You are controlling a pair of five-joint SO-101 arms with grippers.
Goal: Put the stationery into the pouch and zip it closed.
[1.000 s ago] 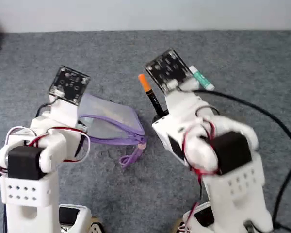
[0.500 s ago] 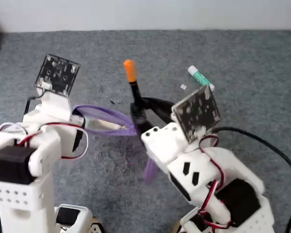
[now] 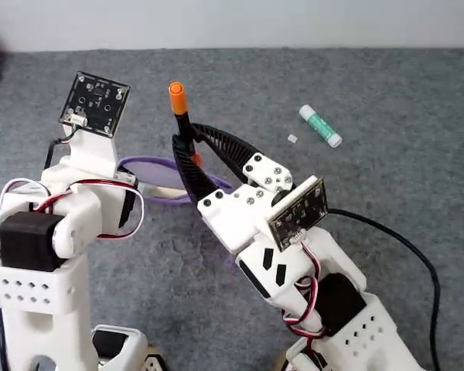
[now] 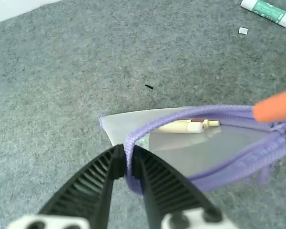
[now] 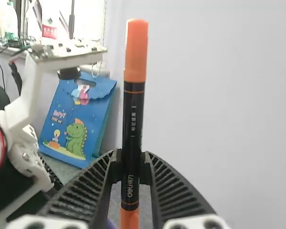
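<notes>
Purple-edged pouch (image 4: 181, 143), pen (image 4: 186, 126) inside, has its zip edge pinched tight in the left fingers (image 4: 115, 161). By its mouth the right fingers (image 5: 107, 168) clamp an orange-capped marker (image 5: 133, 95); lowered off-line, it could catch the rim and tug the pouch free. Farthest, a glue stick (image 3: 320, 127) lies on the desk (image 3: 402, 85).
</notes>
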